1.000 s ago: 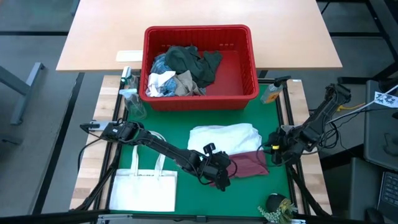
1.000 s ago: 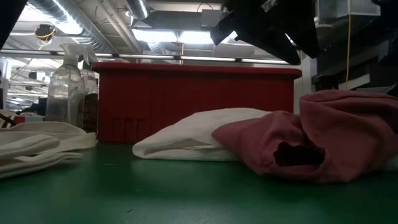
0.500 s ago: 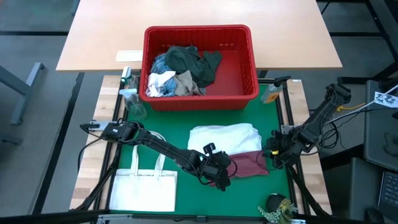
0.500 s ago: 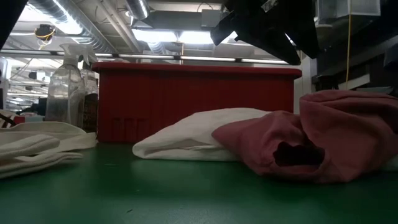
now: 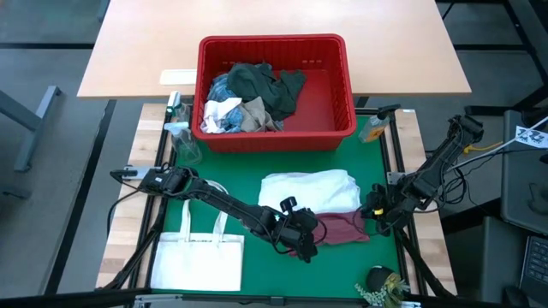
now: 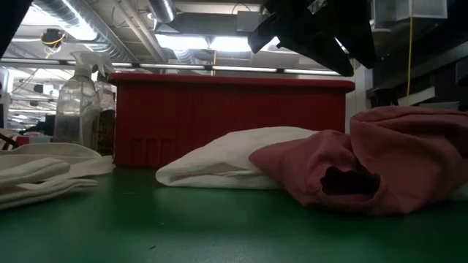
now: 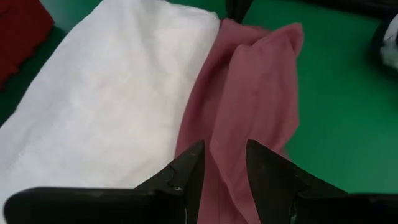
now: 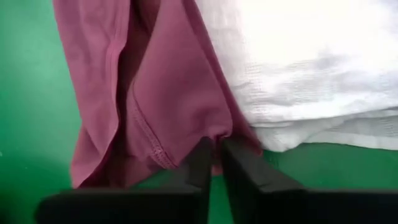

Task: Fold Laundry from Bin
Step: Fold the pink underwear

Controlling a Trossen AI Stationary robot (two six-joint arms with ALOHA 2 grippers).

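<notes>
The maroon garment (image 5: 339, 228) lies crumpled on the green mat, its far side against a folded white garment (image 5: 310, 190). My left gripper (image 5: 301, 244) is at its left end and my right gripper (image 5: 370, 216) at its right end, only the right one nearly shut on the maroon cloth. The red bin (image 5: 276, 137) stands at the far edge of the mat and holds several garments: dark green (image 5: 265, 85), white and blue (image 5: 224, 113), and beige. In the low view the maroon garment (image 6: 351, 164) humps in front of the white one (image 6: 227, 157). My left gripper (image 7: 222, 171) hovers part open above the maroon cloth (image 7: 227, 146), coming slanting down from the table's left side. The cloth is bunched in folds and lies on the mat. My right gripper (image 8: 216, 163) pinches the maroon garment's edge (image 8: 214, 138), next to a stitched hem, between nearly closed fingers. It comes slanting down from the table's right side. The cloth lies slack on the mat beside the white garment.
A flat white tote bag (image 5: 197, 261) lies at the near left of the mat. A clear spray bottle (image 5: 177, 128) stands left of the bin and a small yellow thing (image 5: 373, 128) to its right. A wooden table (image 5: 137, 51) lies beyond.
My right gripper has tipped further down onto the maroon garment's right end and shifted slightly toward the table's near edge; that end of the cloth has bunched in a little. My left arm has kept still.
</notes>
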